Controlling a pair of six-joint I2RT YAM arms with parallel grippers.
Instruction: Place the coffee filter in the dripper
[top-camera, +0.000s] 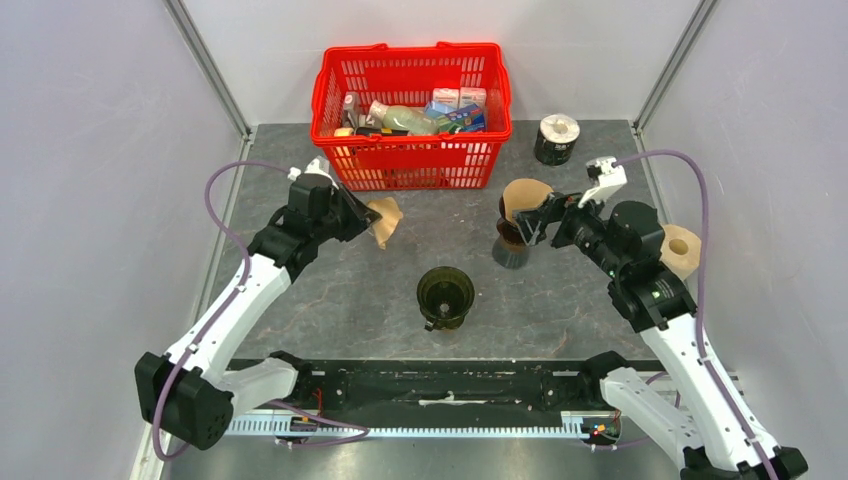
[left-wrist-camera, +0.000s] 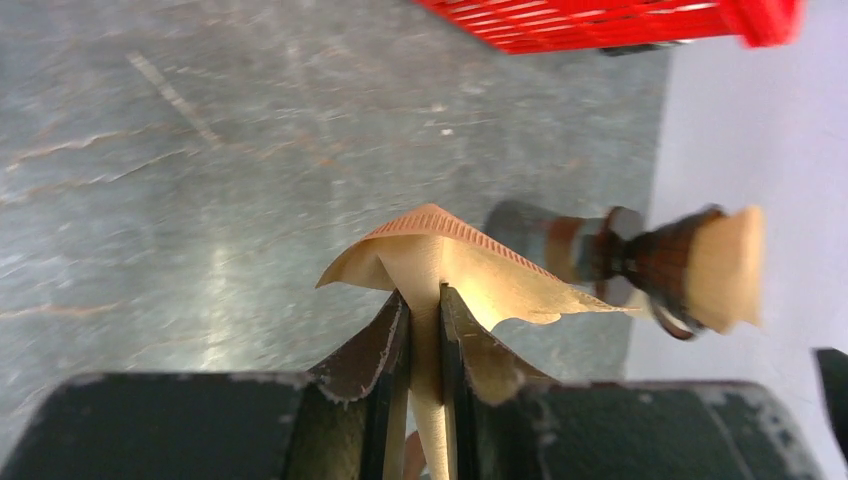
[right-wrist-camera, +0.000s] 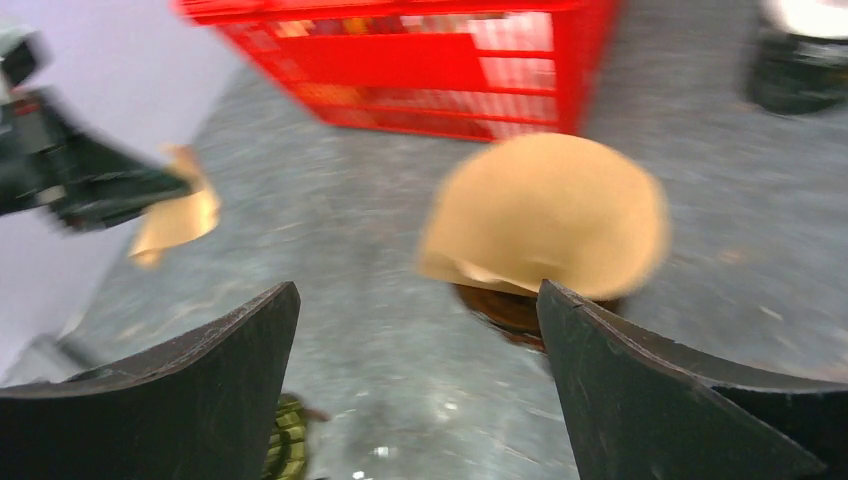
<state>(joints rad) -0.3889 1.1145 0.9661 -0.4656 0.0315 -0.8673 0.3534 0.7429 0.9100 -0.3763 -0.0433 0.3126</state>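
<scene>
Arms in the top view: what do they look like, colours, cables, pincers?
The left arm and right arm have white links between black joints. A purple cable loops along each. A small white mount sits at each wrist. The left pincer and right pincer each have two dark, wedge-shaped fingers with scuffed edges.

The left arm (top-camera: 235, 300) rises from its base at the near left and reaches far and inward, its wrist (top-camera: 312, 205) turned toward the middle of the scene. The left gripper (left-wrist-camera: 422, 300) is pinched narrow on a brown coffee filter (left-wrist-camera: 450, 255), one finger on each face of the paper. The right arm (top-camera: 690, 350) stretches from the near right toward the far middle, forearm angled left. The right gripper (right-wrist-camera: 418, 290) has its jaws spread wide, holding nothing.
</scene>
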